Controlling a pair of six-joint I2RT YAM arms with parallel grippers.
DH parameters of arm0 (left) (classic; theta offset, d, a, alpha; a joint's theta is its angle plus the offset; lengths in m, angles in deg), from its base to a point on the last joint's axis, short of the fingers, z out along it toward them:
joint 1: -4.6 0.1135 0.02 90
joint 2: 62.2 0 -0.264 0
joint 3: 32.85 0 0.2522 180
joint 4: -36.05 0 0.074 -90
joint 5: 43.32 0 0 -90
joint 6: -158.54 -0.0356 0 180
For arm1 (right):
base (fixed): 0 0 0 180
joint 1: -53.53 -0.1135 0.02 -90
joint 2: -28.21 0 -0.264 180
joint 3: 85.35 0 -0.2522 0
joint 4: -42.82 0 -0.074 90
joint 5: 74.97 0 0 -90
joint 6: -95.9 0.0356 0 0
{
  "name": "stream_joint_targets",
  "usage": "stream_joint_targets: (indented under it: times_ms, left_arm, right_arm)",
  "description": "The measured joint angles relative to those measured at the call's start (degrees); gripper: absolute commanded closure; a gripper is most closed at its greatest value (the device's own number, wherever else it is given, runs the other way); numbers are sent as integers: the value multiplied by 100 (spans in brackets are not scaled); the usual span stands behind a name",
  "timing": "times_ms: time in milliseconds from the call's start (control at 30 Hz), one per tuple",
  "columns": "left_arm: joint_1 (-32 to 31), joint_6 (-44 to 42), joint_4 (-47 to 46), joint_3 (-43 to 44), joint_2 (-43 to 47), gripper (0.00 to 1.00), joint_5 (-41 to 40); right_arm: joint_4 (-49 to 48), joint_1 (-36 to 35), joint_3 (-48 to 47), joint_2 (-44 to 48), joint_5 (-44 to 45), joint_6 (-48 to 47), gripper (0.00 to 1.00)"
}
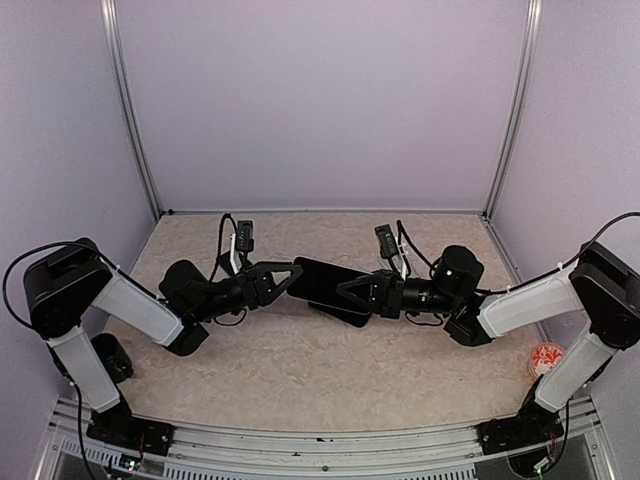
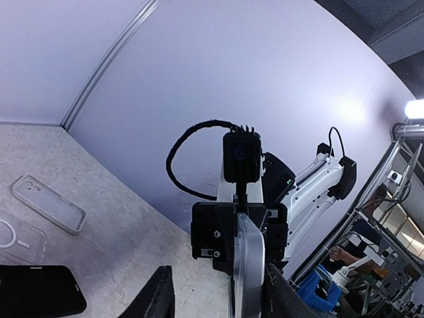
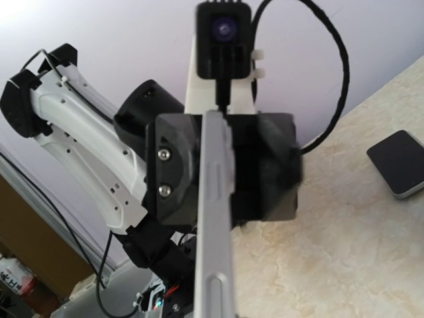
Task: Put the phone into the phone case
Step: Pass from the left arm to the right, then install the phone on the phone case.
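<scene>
The two arms meet over the middle of the table (image 1: 300, 380), and the phone (image 1: 320, 278), a black slab with a silvery side edge, hangs in the air between them. The right gripper (image 1: 345, 290) comes in from the right, its jaws clamped onto the phone's flat faces and carrying it. The left gripper (image 1: 288, 278) faces it from the left with its jaws partly spread around the phone's left end. In the left wrist view one of its fingers (image 2: 159, 295) stands clear of the phone's edge. The other is close against the phone, and I cannot tell whether it touches.

The phone case (image 2: 14, 237), a clear shell with a white ring in its middle, lies flat on the table, well apart from the held phone. It shows only at the left edge of the left wrist view, cut off by the frame. From there I cannot tell which side of the table it is on. Just beside it lie a whitish case (image 2: 50, 204) with a camera cutout and a second black phone (image 2: 36, 291), both flat.

The right wrist view shows a dark slab (image 3: 397, 162) with a pale rim, flat on the table. I cannot tell whether it is that second phone.
</scene>
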Motion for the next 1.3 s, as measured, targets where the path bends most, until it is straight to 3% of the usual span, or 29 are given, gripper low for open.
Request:
stream_joint_targets:
  times_ms: [133,600,900,1300]
  left_arm:
    - [74,-24,46,-39,11,36,-118]
    - [361,-219,387,-205,42,2,-481]
    - [382,-238,396,-267,42,1,-584]
    - [400,-208,396,-317,31,1,-632]
  right_arm:
    - [98,0,0,20,-17,-9,100]
    - [1078,13,0,260,282,-280,100]
    - [1646,68,0,343,590,-391,100]
    - [2968,90,-437,393,1707,-758,100]
